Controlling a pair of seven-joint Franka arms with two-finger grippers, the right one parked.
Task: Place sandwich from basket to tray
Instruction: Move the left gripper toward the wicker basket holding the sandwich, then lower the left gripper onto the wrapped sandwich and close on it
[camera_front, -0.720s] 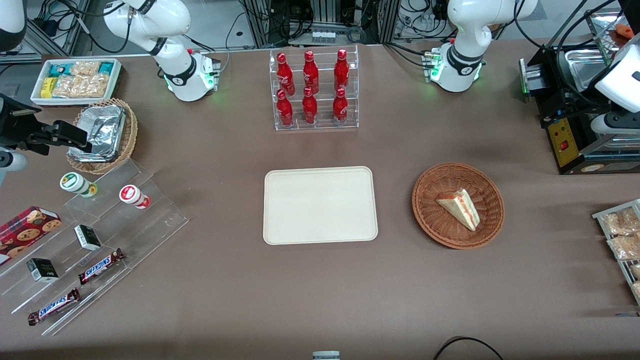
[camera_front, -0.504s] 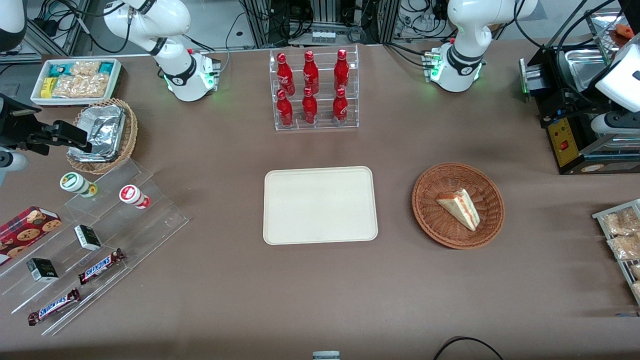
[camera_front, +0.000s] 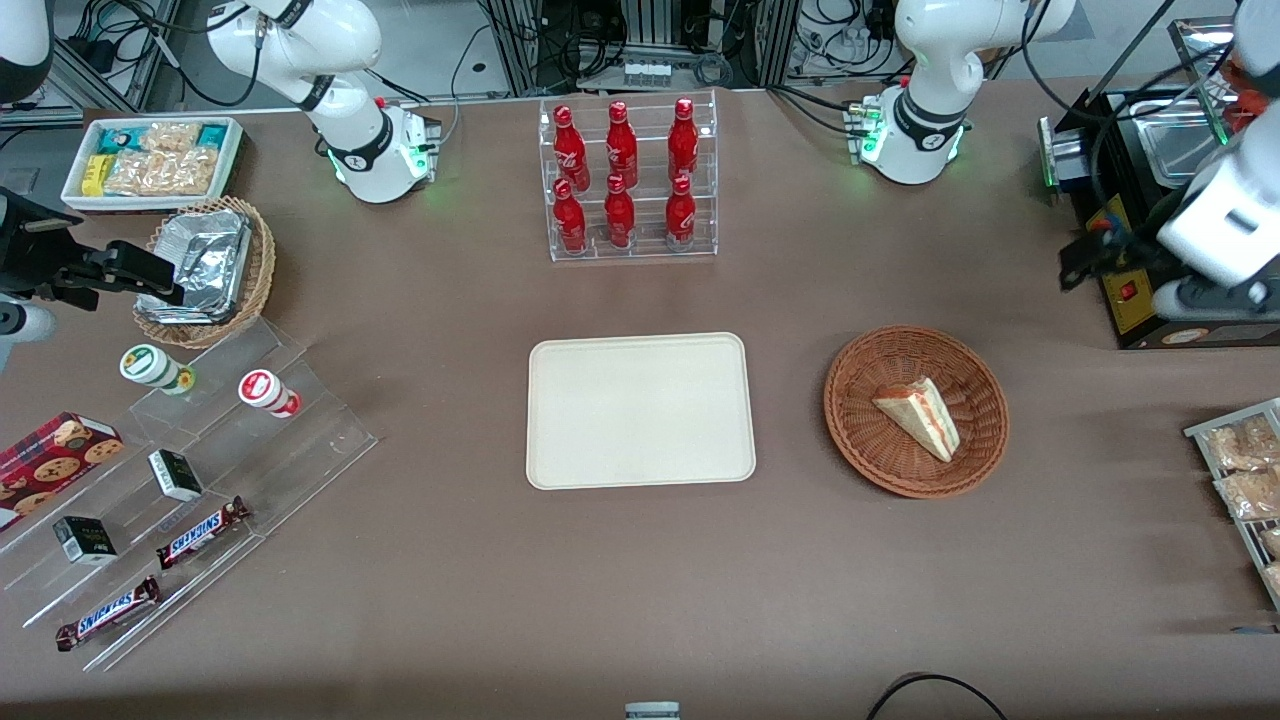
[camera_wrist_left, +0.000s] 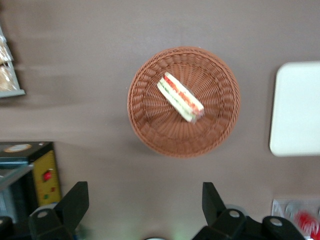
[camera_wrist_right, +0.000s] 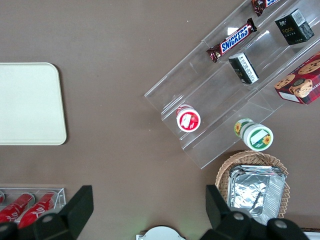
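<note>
Reddish-brown wicker fills the middle of the wrist view: the basket (camera_wrist_left: 183, 101) sits on the table (camera_front: 640, 560) ahead of the pincer (camera_wrist_left: 142, 212), with the sandwich (camera_wrist_left: 180, 97) lying across its bowl, cut edge up and filling layers showing. The pincer's two dark fingers (camera_wrist_left: 75, 202) stand wide apart with nothing between them. From the front, half a second ago the working arm sat higher and tighter against the black machine (camera_front: 1130, 270) at its end of the table; now its white wrist has swung lower and inward, and the pincer (camera_front: 1085, 255) hangs above the table near the machine, nearer the basket (camera_front: 916, 410) than before but well apart from it and well above it. The sandwich (camera_front: 920, 417) and the tray (camera_front: 640, 410) have not shifted at all. I read this as the start of the reach: the arm has just left its rest pose and turned its camera onto the target. Nothing of the task itself is done yet. The tray lies past the basket from the pincer, toward the parked arm's end, and is bare, so the carry, once a grip is made, looks unobstructed.
</note>
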